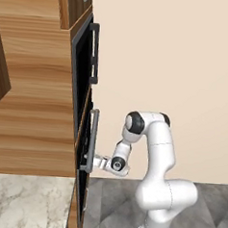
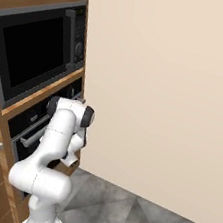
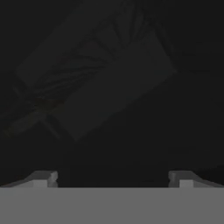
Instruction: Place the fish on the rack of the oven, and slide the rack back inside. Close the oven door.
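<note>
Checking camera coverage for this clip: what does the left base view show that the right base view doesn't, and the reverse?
Left base view: the oven door edge-on and upright, its grey handle standing off it, with the arm reaching to the handle's lower end.
Right base view: the fronts face-on, including the upper appliance's black glass, with the arm covering part of the oven door.
Both: arm, oven door, handle, wood cabinetry, beige wall, grey floor.
</note>
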